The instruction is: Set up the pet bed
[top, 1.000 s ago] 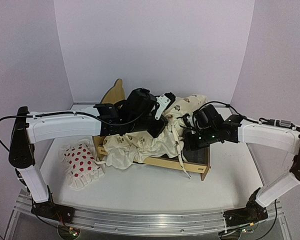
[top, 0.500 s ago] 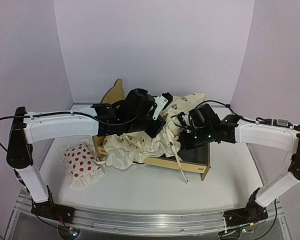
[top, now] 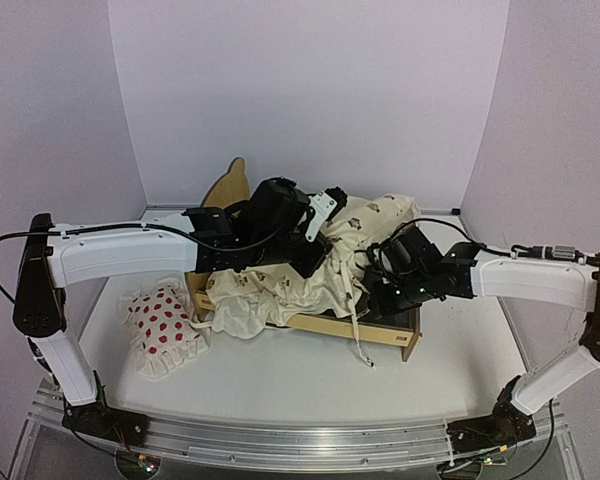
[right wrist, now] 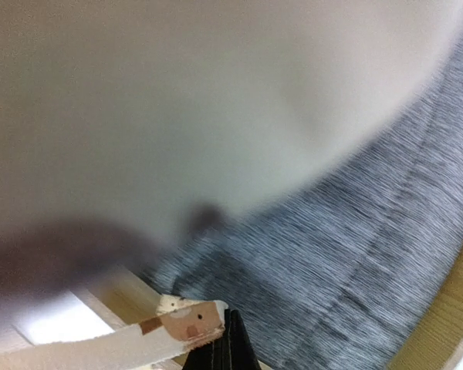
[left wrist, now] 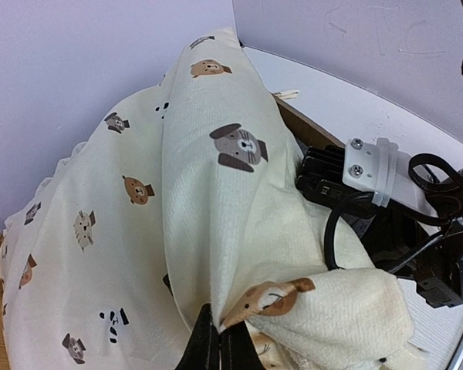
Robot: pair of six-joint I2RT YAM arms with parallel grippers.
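A cream animal-print quilt (top: 280,290) buries most of the pale plywood pet bed (top: 330,326) at centre frame; only its headboard, front rail, right end and part of the grey mat show. The left gripper (left wrist: 216,343) pinches a quilt fold. The right gripper (right wrist: 225,345) is pressed onto a quilt strip, with the cloth above it blurred. A white red-dotted pillow (top: 165,325) lies lower left, beside the bed.

The cream animal-print quilt (top: 280,290) covers most of the pale plywood pet bed (top: 390,335) from above. Close to the right wrist lens it is a pale unfocused blur; the bottom edge cuts off the right gripper (right wrist: 228,347).
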